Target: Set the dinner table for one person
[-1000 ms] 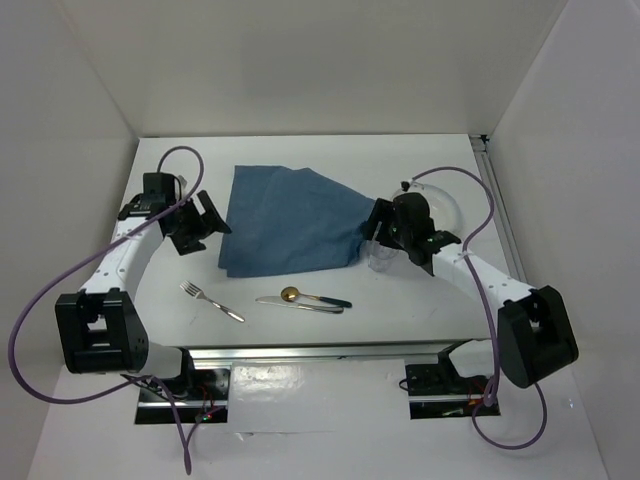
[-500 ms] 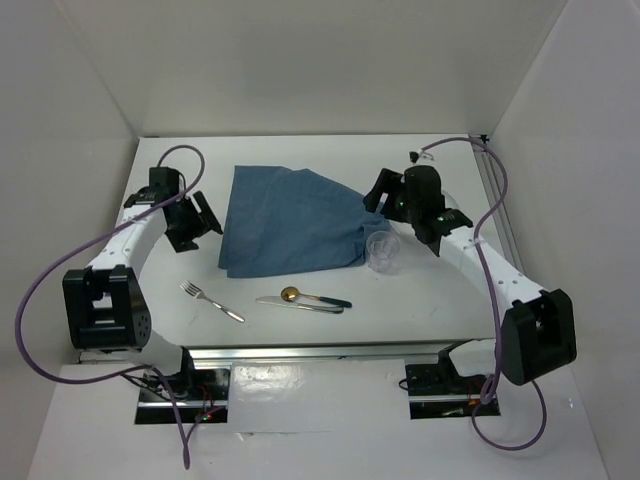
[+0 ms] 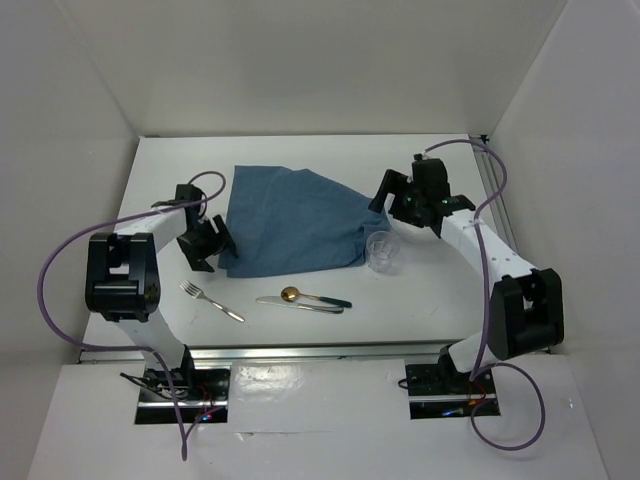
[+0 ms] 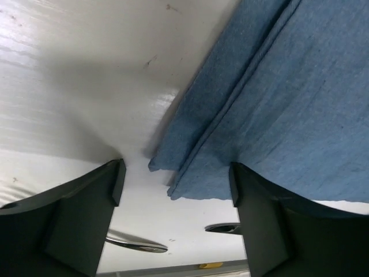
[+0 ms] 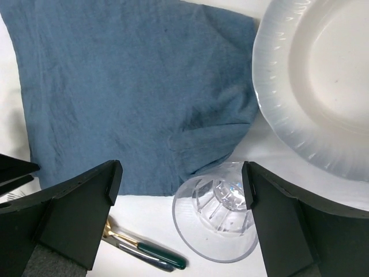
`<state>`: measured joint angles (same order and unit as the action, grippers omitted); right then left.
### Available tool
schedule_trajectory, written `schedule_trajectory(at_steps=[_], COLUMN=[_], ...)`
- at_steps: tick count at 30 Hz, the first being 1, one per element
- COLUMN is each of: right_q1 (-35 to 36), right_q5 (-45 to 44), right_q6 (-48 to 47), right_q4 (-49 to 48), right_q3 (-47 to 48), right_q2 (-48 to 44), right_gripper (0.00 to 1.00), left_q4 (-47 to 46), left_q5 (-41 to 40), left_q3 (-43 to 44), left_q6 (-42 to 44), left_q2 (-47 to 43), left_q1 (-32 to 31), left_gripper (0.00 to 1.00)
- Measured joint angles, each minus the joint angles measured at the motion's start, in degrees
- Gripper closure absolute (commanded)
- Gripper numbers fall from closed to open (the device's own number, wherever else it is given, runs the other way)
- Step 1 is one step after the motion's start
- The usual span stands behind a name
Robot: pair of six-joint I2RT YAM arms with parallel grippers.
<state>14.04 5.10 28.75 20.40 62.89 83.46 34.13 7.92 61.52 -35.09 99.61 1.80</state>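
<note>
The white dinner table (image 3: pixel 300 155) bears a crumpled blue cloth placemat (image 3: pixel 290 220). My left gripper (image 3: pixel 206 244) is open at the cloth's near left corner; in the left wrist view that corner (image 4: pixel 190 173) lies between its fingers (image 4: pixel 86 213), low over the table. My right gripper (image 3: pixel 405 205) is open and empty, above and behind an upright clear glass (image 3: pixel 383 252). The glass (image 5: pixel 216 222) shows between its fingers (image 5: pixel 75 219) in the right wrist view, untouched. A white plate (image 5: pixel 323 86) lies right of the cloth, mostly hidden under the right arm in the top view.
A fork (image 3: pixel 212 301) lies near the front left. A gold spoon with a green handle (image 3: pixel 312 297) and a knife (image 3: pixel 300 306) lie side by side at the front middle. A metal rail (image 3: pixel 497 200) runs along the table's right edge. White walls enclose three sides.
My right gripper has let go of the glass, left it standing by the cloth's near right corner, and drawn back. My left gripper has moved in to the cloth's near left corner.
</note>
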Motion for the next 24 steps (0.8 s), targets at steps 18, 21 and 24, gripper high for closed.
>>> schedule_trajectory(at_steps=[18,21,24], right_q1=[0.02,2.25,5.44], right_q5=[8.00,8.26,8.41], right_q6=[-1.42,-1.42,-1.38], right_q4=[1.70,1.75,1.86], right_q3=[6.64,10.51,15.61], right_q2=[11.98,15.30,19.63], right_gripper=[0.01,0.01,0.01], left_q4=[1.31,1.81,2.21], left_q5=[-1.81,-3.45,-4.72], left_q3=[14.99,15.30,14.56], left_q6=[-3.08,-3.91,-4.50], left_q2=[4.66,4.31,3.50], left_q1=[6.88,9.40,10.82], left_gripper=[1.00,1.00,1.00])
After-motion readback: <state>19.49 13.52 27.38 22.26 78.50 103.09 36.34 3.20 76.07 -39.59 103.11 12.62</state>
